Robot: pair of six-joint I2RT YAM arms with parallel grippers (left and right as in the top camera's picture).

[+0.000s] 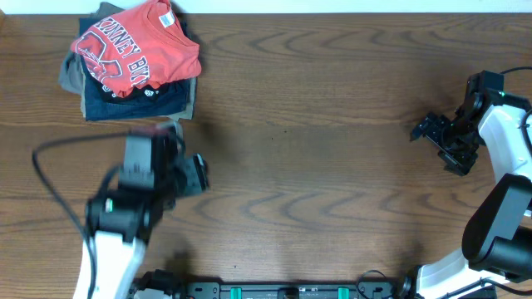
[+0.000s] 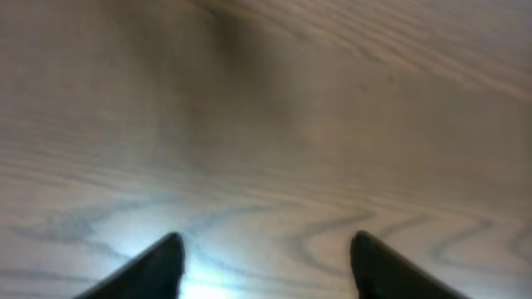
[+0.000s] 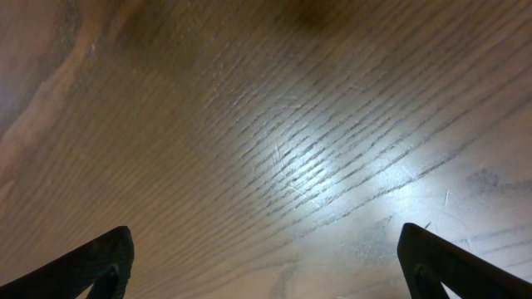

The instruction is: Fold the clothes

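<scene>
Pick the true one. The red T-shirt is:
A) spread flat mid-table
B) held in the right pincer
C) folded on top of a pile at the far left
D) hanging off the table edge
C: the red T-shirt lies folded on the pile of darker clothes at the top left of the overhead view.
</scene>
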